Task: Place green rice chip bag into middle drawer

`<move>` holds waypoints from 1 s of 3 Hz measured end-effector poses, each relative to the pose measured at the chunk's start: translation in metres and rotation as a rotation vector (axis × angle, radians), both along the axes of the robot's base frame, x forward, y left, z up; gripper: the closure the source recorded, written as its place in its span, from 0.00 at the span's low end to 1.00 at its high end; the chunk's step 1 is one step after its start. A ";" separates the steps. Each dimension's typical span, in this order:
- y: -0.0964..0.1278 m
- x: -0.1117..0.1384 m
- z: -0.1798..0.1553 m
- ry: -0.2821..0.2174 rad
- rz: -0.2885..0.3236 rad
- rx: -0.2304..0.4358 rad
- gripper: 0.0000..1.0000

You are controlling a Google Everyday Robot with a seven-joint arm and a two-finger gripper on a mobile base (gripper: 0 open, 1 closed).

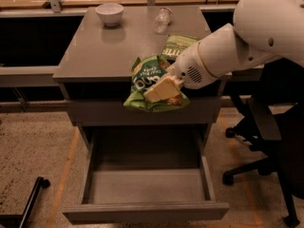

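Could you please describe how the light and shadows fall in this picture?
Camera view: warm, dim overhead light; the white arm is brightest; the bowl casts a soft shadow on the tabletop; the middle drawer darkens toward its back; the gripper, shut on the green rice chip bag, hangs above it.

Cream tool (162,89) grips light-green bag (144,79) above grey drawer (147,187).

the crinkly light-green rice chip bag (142,80) hangs gripped in the pale two-finger gripper (151,95), before the front edge of the grey cabinet top (95,56) and above the pulled-out wide grey middle drawer (142,212). behind it on the top lies a flat dark-green bag (176,45). further back sit a white bowl (109,13), left, and a clear plastic container (162,19), right. a black office chair (266,137) stands right of the cabinet.
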State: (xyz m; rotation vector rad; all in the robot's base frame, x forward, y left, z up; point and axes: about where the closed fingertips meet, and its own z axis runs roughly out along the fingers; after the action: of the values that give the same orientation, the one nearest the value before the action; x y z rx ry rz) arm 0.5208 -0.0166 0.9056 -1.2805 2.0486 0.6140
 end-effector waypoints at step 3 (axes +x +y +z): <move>0.043 0.009 -0.167 0.071 0.072 0.070 1.00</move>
State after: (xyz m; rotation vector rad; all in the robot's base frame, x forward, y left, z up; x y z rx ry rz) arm 0.5300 0.0264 0.7389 -1.3138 2.0259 0.7675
